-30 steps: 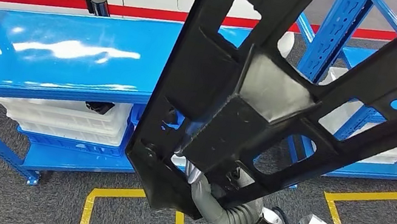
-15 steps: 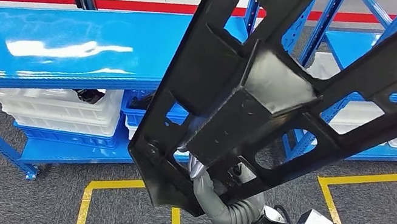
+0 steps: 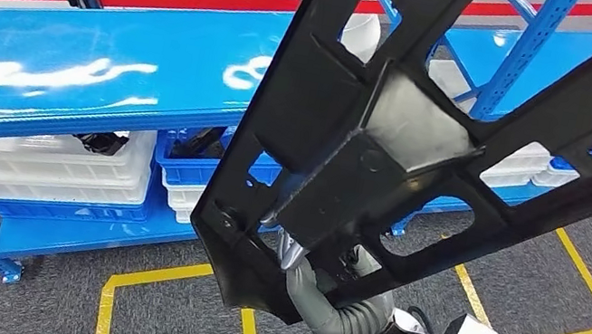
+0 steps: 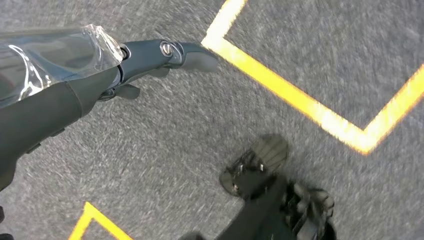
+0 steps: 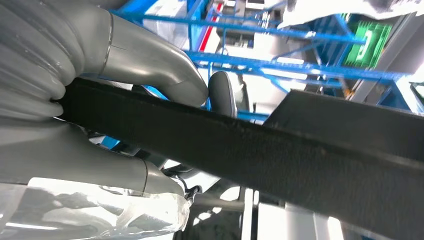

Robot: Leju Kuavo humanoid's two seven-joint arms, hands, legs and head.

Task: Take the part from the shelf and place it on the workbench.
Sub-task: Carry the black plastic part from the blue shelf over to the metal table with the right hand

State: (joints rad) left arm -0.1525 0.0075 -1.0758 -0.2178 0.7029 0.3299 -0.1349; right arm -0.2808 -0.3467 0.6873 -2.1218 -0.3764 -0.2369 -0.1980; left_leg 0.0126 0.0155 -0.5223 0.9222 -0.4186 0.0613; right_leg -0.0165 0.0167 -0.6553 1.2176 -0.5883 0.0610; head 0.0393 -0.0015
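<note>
While clamped in right robot hand, part towers above it.

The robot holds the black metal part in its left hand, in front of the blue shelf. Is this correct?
Not quite: the right hand holds the black metal part, as the right wrist view shows. The left hand hangs over the floor, holding nothing. The blue shelf is indeed behind the part.

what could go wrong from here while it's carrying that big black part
The black part is long and held by the right hand alone near one end, so it may lever and slip in the fingers. Its far end rises close to the head camera, in front of the blue shelf, and could clip an upright. It also blocks much of the head view.
</note>
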